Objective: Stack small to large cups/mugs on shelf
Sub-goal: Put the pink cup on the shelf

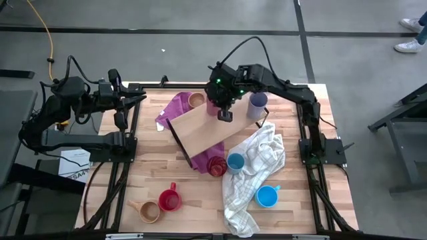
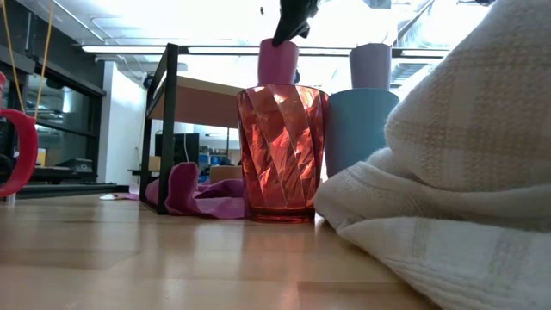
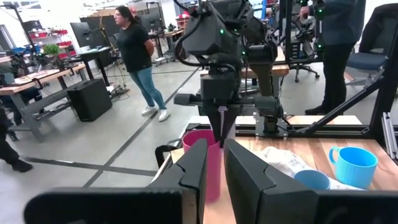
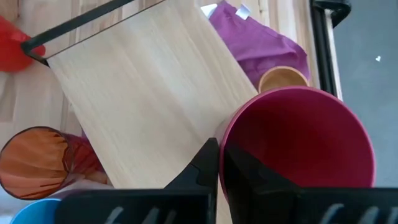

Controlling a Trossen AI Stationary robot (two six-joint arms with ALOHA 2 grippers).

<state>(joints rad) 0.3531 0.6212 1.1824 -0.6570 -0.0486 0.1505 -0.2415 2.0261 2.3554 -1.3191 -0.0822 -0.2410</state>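
Observation:
The shelf (image 1: 200,130) stands askew at the table's middle, over a purple cloth (image 1: 175,108). My right gripper (image 1: 225,115) reaches down at the middle of the shelf's far edge, shut on a magenta tumbler (image 4: 298,143). A lavender tumbler (image 1: 257,105) is just to its right and a tan cup (image 1: 196,100) behind the shelf. A red faceted tumbler (image 1: 215,165) and a blue cup (image 1: 235,162) stand at the shelf's near side. A blue mug (image 1: 267,196), a red mug (image 1: 169,200) and a tan mug (image 1: 148,211) stand nearer the front. My left gripper (image 1: 137,99) waits at the far left, slightly open with nothing between its fingers. My right gripper holds the magenta tumbler by its rim (image 4: 222,132), one finger (image 4: 202,163) outside the wall and the other inside the cup. The fingers come steeply from above, as the left wrist view shows (image 3: 219,138). The tumbler is upright; its base is hidden.
A white checked towel (image 1: 257,167) lies crumpled from the shelf's right side to the front edge, between the two blue cups. Black frame rails (image 1: 133,133) run along the table's sides. People stand in the room beyond (image 3: 134,50).

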